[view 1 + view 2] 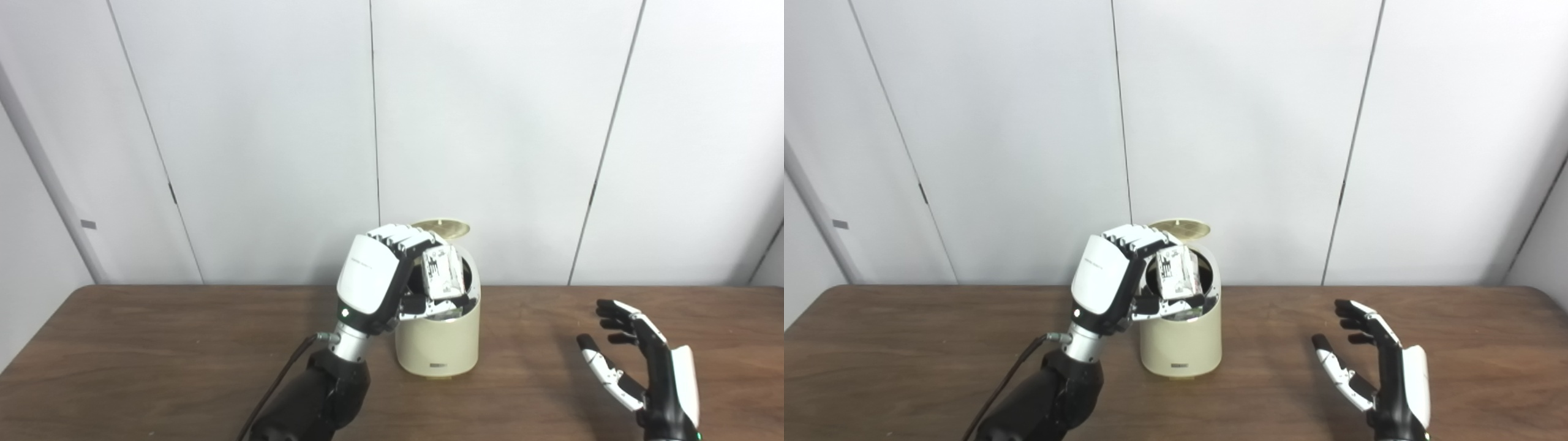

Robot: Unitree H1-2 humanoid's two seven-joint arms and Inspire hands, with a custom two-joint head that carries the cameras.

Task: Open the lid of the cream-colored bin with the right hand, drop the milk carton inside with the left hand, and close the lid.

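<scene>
Left hand (392, 275) is curling its fingers around the small white milk carton with black print (444, 272), holding it over the mouth of the cream-colored cylindrical bin (438, 343).

Carton is sitting tilted at the bin's opening, partly below the rim, while the round cream lid (442, 228) is standing raised behind it. Right hand (1375, 367) is hovering well apart over the brown wooden table (906, 343), fingers spread and grasping nothing. Both views are showing the same things; the right eye view is showing slightly more of the bin's dark interior beside the carton.
</scene>
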